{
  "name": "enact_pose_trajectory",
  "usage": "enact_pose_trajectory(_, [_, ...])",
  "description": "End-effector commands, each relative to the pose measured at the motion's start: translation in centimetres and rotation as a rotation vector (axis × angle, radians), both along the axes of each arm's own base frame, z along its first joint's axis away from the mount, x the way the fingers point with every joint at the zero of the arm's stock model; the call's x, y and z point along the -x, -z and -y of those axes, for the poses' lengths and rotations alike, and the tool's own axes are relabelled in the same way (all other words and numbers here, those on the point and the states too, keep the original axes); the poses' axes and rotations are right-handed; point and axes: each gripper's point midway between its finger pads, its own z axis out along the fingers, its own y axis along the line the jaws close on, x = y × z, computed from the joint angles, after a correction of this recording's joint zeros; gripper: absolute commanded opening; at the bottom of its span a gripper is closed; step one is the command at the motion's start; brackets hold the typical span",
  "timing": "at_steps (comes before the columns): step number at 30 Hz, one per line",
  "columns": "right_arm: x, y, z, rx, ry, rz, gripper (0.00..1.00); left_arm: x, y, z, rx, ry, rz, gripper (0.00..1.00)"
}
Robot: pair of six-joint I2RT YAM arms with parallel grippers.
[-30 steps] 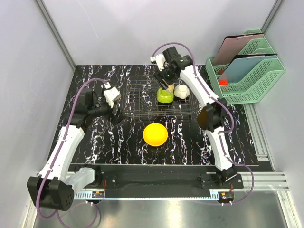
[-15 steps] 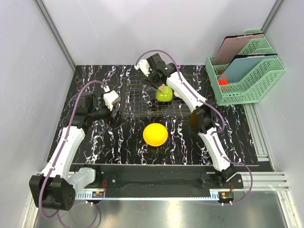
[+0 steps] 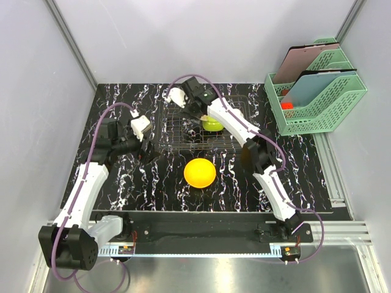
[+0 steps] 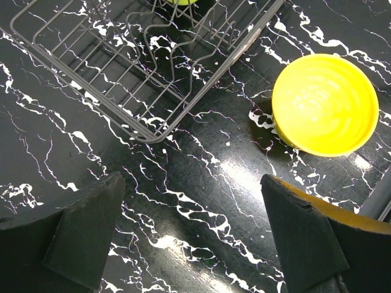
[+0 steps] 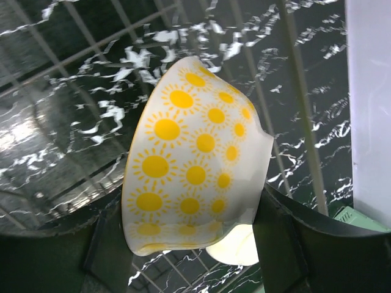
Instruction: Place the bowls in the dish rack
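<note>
A white bowl with yellow suns [image 5: 195, 165] is tilted on its side between the fingers of my right gripper [image 5: 183, 244], which is shut on it above the wire dish rack [image 5: 79, 55]. A pale bowl [image 5: 235, 247] shows just beneath it. From the top camera, my right gripper [image 3: 198, 113] hovers over the left half of the dish rack [image 3: 174, 131], next to a lime green bowl [image 3: 212, 124] resting in the rack. A yellow bowl [image 3: 200, 173] sits on the table in front of the rack and shows again [image 4: 325, 104] to the right of my open, empty left gripper [image 4: 195, 238].
Green mesh file trays [image 3: 317, 97] with folders stand at the back right, a small orange object [image 3: 286, 105] inside one. The rack's near corner [image 4: 146, 137] lies just ahead of my left gripper. White walls enclose the black marbled table [image 3: 140, 183].
My right arm has swung left across the rack with the sun-patterned bowl in its grip. The left arm has barely shifted.
</note>
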Motion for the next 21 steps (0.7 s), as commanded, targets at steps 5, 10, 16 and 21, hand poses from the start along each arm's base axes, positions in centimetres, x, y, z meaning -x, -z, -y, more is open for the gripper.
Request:
enact_pose_trajectory(5, [0.5,-3.9,-2.3,0.043,-0.108,0.135,0.0,-0.2,-0.5,0.4,0.049,0.015,0.032,0.99])
enact_pose_trajectory(10, [0.1,-3.5,-3.6,0.087,-0.168,0.183,0.0,-0.1,-0.3,0.2,0.059,0.013,0.03,0.99])
enact_pose_trajectory(16, [-0.4,-2.7,-3.9,0.135,-0.224,0.203,0.0,0.0,-0.2,0.2,0.074,0.013,0.025,0.99])
enact_pose_trajectory(21, [-0.4,-0.7,-3.8,0.196,-0.267,0.183,0.0,0.0,-0.1,0.1,0.081,0.009,0.022,0.99])
